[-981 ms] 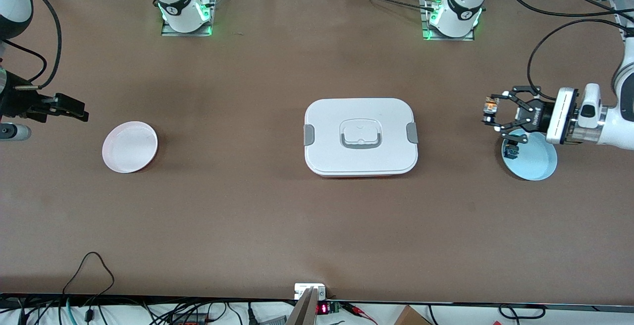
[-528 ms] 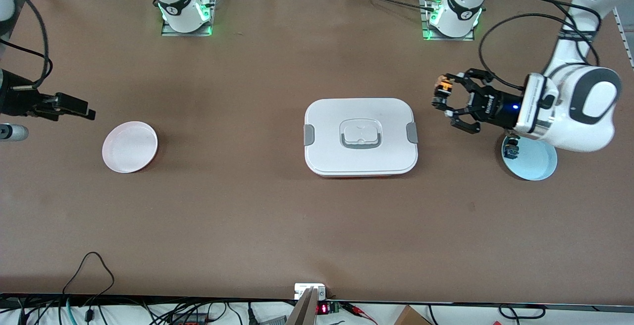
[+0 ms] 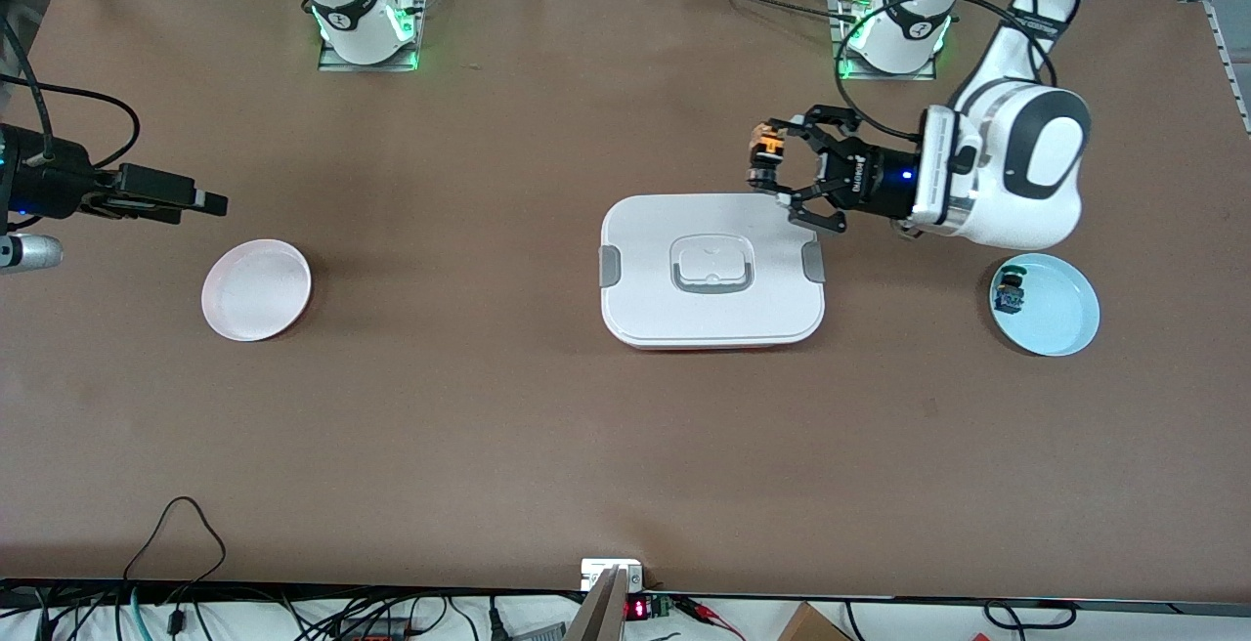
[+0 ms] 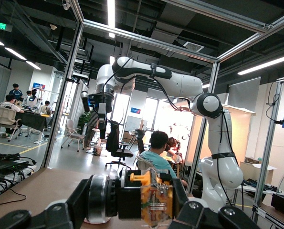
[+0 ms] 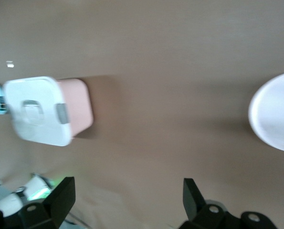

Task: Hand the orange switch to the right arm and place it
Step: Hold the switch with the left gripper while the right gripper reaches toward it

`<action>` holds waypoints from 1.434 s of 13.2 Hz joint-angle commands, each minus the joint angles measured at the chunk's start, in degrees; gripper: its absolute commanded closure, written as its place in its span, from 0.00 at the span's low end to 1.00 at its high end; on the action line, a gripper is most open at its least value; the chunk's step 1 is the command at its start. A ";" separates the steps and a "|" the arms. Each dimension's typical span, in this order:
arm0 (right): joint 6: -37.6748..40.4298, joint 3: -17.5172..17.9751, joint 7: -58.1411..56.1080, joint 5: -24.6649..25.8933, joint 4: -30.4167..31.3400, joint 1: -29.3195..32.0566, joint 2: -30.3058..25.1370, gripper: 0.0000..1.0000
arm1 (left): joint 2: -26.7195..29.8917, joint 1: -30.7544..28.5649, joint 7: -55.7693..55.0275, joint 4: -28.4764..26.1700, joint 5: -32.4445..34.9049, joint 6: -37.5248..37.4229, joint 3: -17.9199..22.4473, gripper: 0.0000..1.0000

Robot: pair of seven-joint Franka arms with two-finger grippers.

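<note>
Two plates point(image 3: 256, 289) point(image 3: 1056, 314), one lidded box point(image 3: 711, 270), two switches; the left gripper point(image 3: 764, 164), upper right of centre, clamps the orange switch point(image 3: 765, 145); the right gripper point(image 3: 200, 201), far left, gapes empty; only the left wrist view shows the right arm point(image 4: 180, 86) raised.

Looking down from high across the table point(image 3: 489, 426), facing both arm bases. Riding the left wrist, gazing level into the room. Riding the right wrist, peering down, sharing the lidded box point(image 3: 712, 270) point(image 5: 39, 110) and pink plate point(image 3: 256, 289) point(image 5: 275, 112) with the high view.
</note>
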State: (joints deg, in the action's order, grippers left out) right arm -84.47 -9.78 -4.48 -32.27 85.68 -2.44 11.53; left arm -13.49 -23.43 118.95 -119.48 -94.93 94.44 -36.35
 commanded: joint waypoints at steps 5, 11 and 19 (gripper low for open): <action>2.73 0.73 0.44 -24.65 6.67 -0.46 1.82 0.00 | 8.92 -0.74 -0.65 -1.37 -2.55 8.56 -3.02 1.00; -0.95 0.82 0.00 -40.77 15.57 -6.50 1.57 0.00 | 10.15 -0.74 -1.53 -1.46 -2.55 9.98 -3.29 1.00; -11.49 0.82 0.08 -54.64 15.22 -22.41 2.26 0.00 | 9.89 -1.09 -1.53 -1.46 -2.55 9.80 -3.29 1.00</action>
State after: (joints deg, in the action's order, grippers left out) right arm -93.08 -8.42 -4.62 -83.76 99.94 -21.61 14.41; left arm -5.22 -23.84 117.91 -119.88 -95.78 103.98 -39.11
